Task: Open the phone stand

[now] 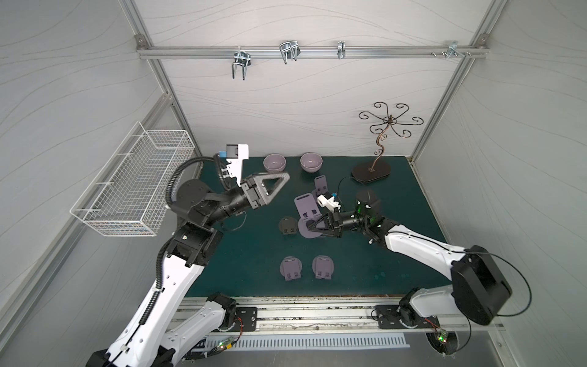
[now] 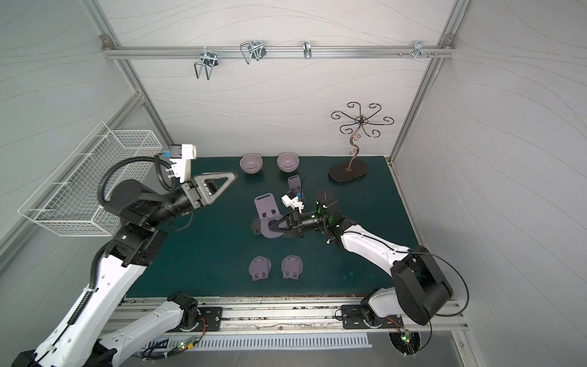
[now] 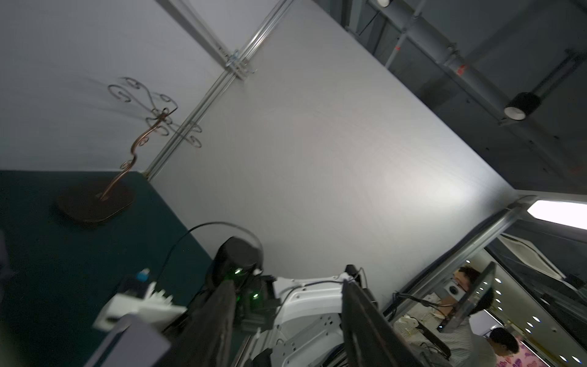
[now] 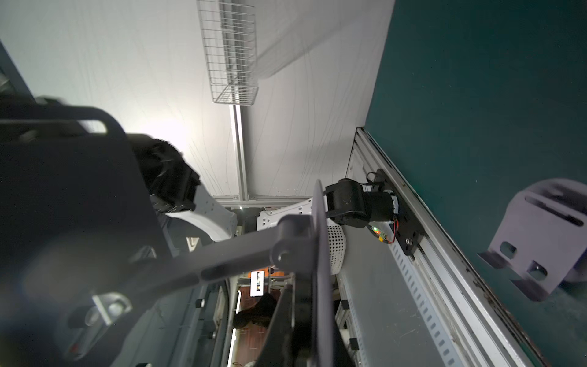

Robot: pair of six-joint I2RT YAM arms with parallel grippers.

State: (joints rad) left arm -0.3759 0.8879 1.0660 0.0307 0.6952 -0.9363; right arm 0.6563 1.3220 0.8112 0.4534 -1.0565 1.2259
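The lilac phone stand (image 1: 305, 206) sits mid-way across the worktop (image 1: 247, 254), back plate raised. The right hand (image 1: 308, 227) is clamped on its round base, likely to anchor it against the hinge's pull, while the left hand (image 1: 286, 176) hovers clear, fingers apart, holding nothing.

Pale grey walls (image 1: 286, 105) and an aluminium rail (image 1: 317, 52) enclose a dark green tabletop (image 1: 247, 248), wire basket (image 1: 136, 190) on one wall
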